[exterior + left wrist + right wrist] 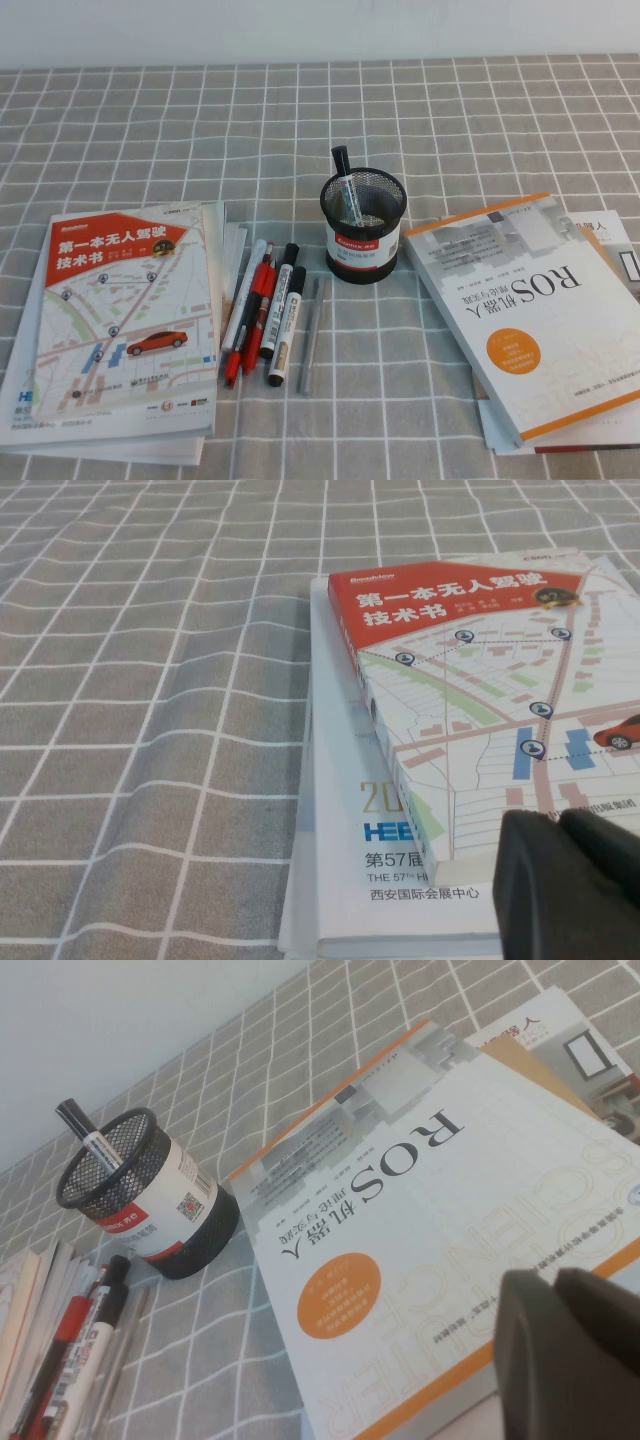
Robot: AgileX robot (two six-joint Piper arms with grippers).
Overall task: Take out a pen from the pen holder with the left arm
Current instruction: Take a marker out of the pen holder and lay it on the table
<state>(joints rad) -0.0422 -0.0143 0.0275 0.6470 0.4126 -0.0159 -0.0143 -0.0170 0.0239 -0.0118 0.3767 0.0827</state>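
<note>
Left pincer (556, 825) closed, empty, over map book (480, 700) | right pincer (555, 1285) likewise, ROS book (400, 1190) | pen (346, 185) in holder (362, 255), apart

Grey checked tablecloth (120, 130) covered whole table. On left, map-cover book (125, 300) with red title band and small red car lay atop white booklet (340, 880), edges stepped. Just beside it, row of loose markers (272, 310) lay side by side: red ones, black-capped ones, slim grey pen (312, 335) at right end. On right, white-and-orange ROS book (530, 310) sat tilted on stack of papers (600, 232).
</note>
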